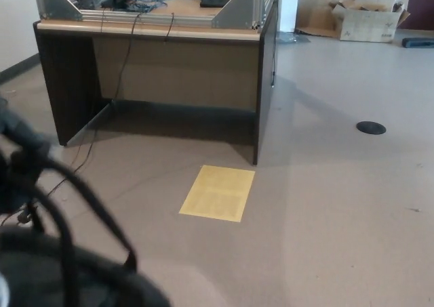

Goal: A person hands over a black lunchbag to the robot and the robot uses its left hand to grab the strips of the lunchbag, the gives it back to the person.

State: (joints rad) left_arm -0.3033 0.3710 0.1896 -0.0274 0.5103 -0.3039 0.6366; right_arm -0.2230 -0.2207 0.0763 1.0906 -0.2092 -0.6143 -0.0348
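Note:
The black lunchbag (pixel 74 280) hangs blurred in the bottom left corner of the head view. Its two black straps (pixel 88 202) rise up and to the left. There they meet my left hand (pixel 12 159), a dark blurred shape cut off by the left edge of the picture. That hand is shut on the straps, with the bag dangling below it. Most of the hand and all of the forearm are out of frame. My right hand does not show, and no person is visible.
A wooden desk (pixel 176 56) with an aluminium frame and cables stands ahead. A yellow sheet (pixel 218 192) lies on the floor before it. A black round floor cover (pixel 370 127) sits to the right and a cardboard box (pixel 366 19) at the far back right.

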